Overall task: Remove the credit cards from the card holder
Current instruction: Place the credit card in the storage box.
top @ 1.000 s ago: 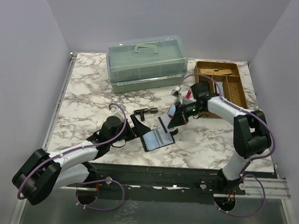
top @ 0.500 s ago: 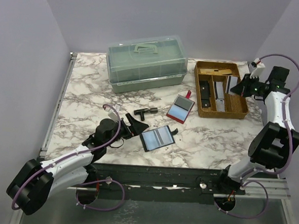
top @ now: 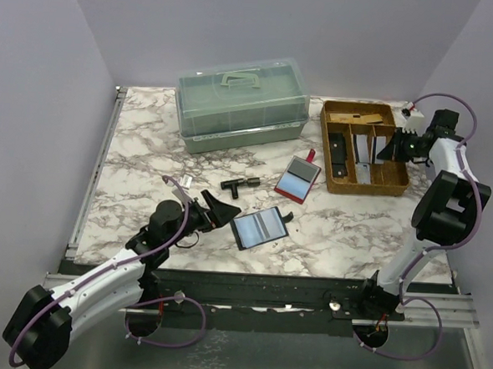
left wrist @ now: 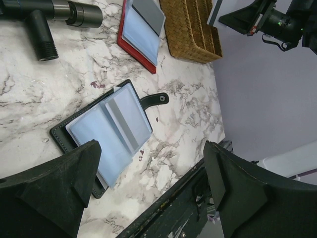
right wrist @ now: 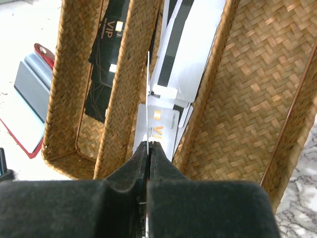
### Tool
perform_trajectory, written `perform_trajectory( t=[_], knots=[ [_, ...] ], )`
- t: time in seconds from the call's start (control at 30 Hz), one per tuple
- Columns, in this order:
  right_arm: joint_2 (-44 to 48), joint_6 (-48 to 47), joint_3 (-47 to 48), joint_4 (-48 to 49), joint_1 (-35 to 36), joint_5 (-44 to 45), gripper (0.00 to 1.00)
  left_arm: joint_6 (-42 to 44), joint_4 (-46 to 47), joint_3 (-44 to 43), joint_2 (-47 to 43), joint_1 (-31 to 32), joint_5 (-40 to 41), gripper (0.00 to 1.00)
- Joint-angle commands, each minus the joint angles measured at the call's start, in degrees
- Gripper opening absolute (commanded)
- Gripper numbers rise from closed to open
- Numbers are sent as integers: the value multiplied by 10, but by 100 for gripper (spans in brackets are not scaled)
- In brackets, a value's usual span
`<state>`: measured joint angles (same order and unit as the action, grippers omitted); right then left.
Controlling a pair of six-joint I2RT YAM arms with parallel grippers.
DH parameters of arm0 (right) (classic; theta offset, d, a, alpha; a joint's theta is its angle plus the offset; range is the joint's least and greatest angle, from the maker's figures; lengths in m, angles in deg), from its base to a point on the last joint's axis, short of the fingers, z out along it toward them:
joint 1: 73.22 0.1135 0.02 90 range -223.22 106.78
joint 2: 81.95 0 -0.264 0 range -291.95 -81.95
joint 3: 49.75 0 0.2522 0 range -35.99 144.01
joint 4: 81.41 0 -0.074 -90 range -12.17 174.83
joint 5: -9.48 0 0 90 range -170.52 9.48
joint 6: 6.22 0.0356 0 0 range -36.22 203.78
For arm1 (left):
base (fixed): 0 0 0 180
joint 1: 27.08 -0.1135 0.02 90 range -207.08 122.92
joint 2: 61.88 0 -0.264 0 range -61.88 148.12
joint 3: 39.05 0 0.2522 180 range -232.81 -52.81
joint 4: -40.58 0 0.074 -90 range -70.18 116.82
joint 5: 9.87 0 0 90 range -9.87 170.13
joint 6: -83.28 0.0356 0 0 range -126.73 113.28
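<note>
A black card holder (left wrist: 106,134) lies open on the marble, with pale blue credit cards (left wrist: 126,116) in its sleeves; it also shows from above (top: 261,227). My left gripper (left wrist: 148,198) hovers just left of it (top: 221,210), open and empty. A red card holder (top: 297,179) with a blue-grey card lies further back. My right gripper (right wrist: 148,145) is shut on a thin credit card (right wrist: 148,99) seen edge-on. It holds the card over the wicker tray (right wrist: 126,94), above the divider between two compartments.
The tray (top: 395,181) holds black VIP cards (right wrist: 106,64) in one slot and white and silver cards (right wrist: 183,59) in the one beside it. A black T-shaped pipe fitting (top: 240,184) lies by the left gripper. A green lidded box (top: 241,105) stands at the back.
My right arm swung from the red card holder at mid-table to the tray at the back right, carrying a card. My left gripper drew back a little to the left.
</note>
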<state>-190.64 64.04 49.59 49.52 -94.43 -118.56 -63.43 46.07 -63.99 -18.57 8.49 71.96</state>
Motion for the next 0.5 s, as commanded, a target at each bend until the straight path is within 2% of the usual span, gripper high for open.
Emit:
perform_trajectory(
  t=[0.0,0.33,0.4,0.47],
  knots=[
    [-47,-22,57,-45,5,14,1,13,-43,-1,-20,-5,11,92],
    [-127,-18,142,-95,38,12,6,-2,-20,-23,14,-5,-9,92],
    [-135,-7,151,-90,46,27,10,-6,-14,-24,17,-5,-13,92],
    [-132,17,149,-64,50,68,20,-8,-13,-24,16,-5,-17,92]
  ],
)
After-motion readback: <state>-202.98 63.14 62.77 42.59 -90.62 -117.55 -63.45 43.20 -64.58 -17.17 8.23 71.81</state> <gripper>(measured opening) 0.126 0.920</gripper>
